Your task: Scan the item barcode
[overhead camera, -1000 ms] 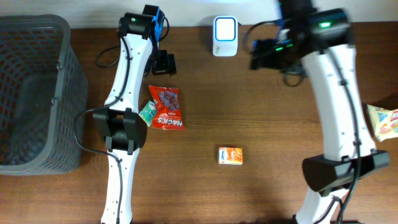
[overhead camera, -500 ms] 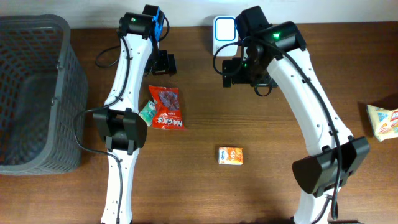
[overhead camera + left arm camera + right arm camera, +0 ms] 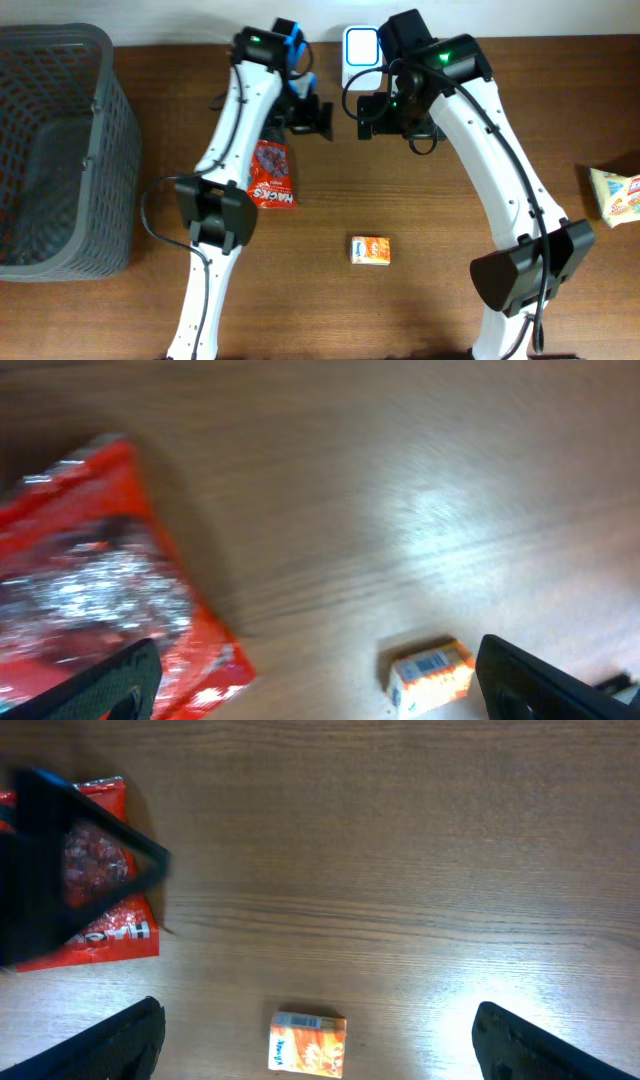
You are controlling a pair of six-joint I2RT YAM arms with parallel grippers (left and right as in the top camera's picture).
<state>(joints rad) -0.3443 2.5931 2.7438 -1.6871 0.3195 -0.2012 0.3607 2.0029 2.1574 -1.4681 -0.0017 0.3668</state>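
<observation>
Well, both pincers were wide open and held nothing. The left pincer point(image 3: 318, 118) hung over the brown worktop point(image 3: 450, 300) near the back, close to the far end of the red snack bag point(image 3: 272, 178). The right pincer point(image 3: 372, 115) hung just beside it, and the two faced each other with a small gap between them. The white scanner point(image 3: 361, 45) stood at the back edge of the worktop, just behind the right pincer. The red snack bag lay flat, and nothing gripped it. The small orange box point(image 3: 370, 250) lay flat too, all by itself, nearer the front and well apart from both pincers. In the blurry left wrist view, the black fingers point(image 3: 110, 685) stood far apart, with the red bag on one side and the box low down between them. In the right wrist view, the box sat low in the middle. A grey basket point(image 3: 100, 110) stood at the left end of the worktop. A yellow pack point(image 3: 615, 195) lay at the right edge.
</observation>
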